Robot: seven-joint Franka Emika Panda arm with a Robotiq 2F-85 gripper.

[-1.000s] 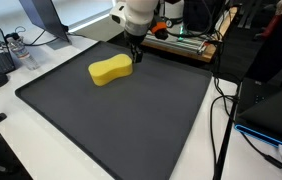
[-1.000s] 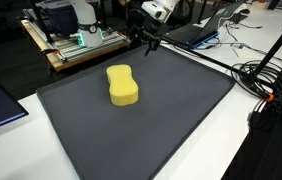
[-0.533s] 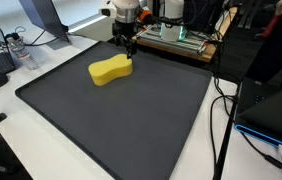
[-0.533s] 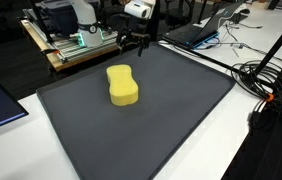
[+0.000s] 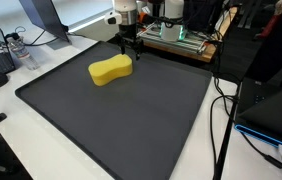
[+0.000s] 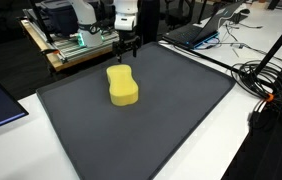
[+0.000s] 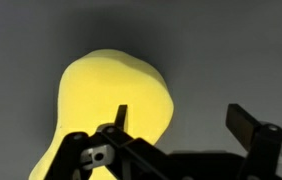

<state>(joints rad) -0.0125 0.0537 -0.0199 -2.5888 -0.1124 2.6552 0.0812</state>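
Counted on one white counter (image 5: 31, 140): one dark mat (image 5: 121, 120), one yellow sponge (image 5: 111, 70) and, overhead, one robot arm (image 6: 127, 15) with two fingers (image 7: 120, 116). Beyond the mat, one wooden board (image 6: 76, 50) of electronics, two open laptops (image 6: 196, 30), one monitor (image 5: 43, 15).

Lab: electronics rack (image 5: 176, 38), laptops (image 6: 196, 30), tangled cables (image 6: 266, 75), monitor (image 5: 41, 15)

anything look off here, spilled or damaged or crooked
Nothing stands out. The yellow sponge lies flat and whole on the dark mat, with no spill or tear showing. The open gripper hangs close above one end of it.
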